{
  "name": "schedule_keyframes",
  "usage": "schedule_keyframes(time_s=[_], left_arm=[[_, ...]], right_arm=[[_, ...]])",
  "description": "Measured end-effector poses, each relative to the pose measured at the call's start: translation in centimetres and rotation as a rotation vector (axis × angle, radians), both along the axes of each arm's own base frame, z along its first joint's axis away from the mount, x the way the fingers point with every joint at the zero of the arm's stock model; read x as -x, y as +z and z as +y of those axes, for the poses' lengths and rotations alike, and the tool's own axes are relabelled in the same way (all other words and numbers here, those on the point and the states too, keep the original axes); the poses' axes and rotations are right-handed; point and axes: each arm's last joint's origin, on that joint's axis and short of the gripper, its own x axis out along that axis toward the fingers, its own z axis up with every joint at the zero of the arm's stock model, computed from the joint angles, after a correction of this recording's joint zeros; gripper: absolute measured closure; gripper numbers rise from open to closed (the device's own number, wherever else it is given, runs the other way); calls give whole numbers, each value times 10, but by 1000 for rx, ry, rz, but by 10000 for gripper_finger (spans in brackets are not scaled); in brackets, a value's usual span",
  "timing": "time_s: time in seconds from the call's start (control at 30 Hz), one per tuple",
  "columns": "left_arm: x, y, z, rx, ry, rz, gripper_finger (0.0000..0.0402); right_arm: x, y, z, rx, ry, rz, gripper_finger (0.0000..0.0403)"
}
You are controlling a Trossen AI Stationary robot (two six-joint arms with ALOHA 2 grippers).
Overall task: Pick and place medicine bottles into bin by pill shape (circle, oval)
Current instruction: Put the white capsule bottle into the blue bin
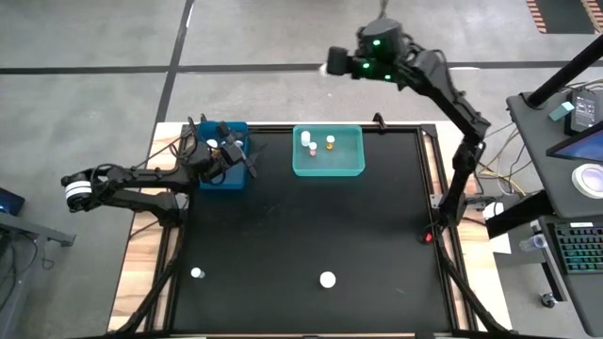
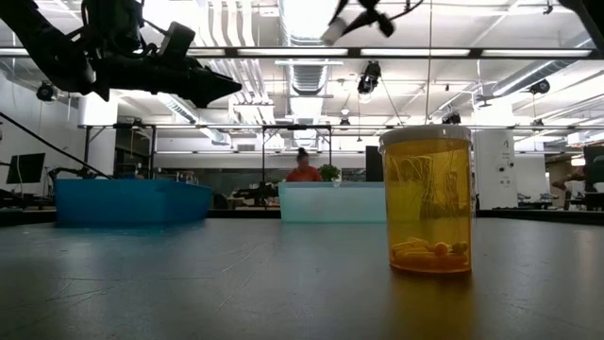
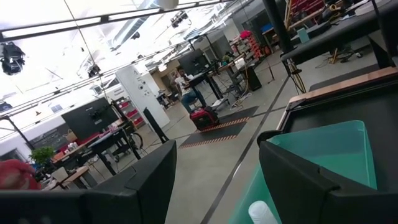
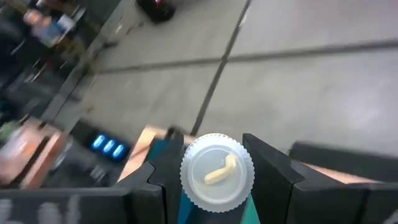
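Observation:
My right gripper (image 1: 332,66) is raised high beyond the table's far edge and is shut on a medicine bottle (image 4: 216,172), whose white ribbed round end faces the wrist camera with an oval pill showing on it. My left gripper (image 1: 231,156) hovers open and empty over the blue bin (image 1: 222,174), which holds a bottle (image 1: 212,143). The teal bin (image 1: 328,165) holds three bottles (image 1: 313,144). Two bottles stand on the black mat near the front edge (image 1: 196,273) (image 1: 327,280); the amber one (image 2: 425,198) stands upright close to the low camera. My right gripper pinches the bottle between its two fingers (image 4: 270,171), one on each side of the ribbed white end (image 4: 239,155). The bottle is lifted clear, high above the table; it also shows as a white tip at the gripper in the high view (image 1: 325,68).
The blue and teal bins stand side by side at the mat's far edge. The middle of the black mat (image 1: 311,226) lies between the bins and the two front bottles. A desk with a keyboard and screens (image 1: 575,188) stands to the right of the table. A person (image 2: 303,170) shows far behind.

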Motion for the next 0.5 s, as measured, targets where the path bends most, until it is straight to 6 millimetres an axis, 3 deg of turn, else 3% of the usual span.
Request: schedule_keyframes(time_s=[0.13,0.33,0.5], left_arm=[[0,1,0,-5,0,-12,187],[1,3,0,-10,0,-23,187],[1,2,0,-10,0,-23,187]], right_arm=[[-2,-5,-7,10,-53,24,268],[40,-23,-41,-128,-355,187,271],[38,-34,-49,-174,-360,213,271]])
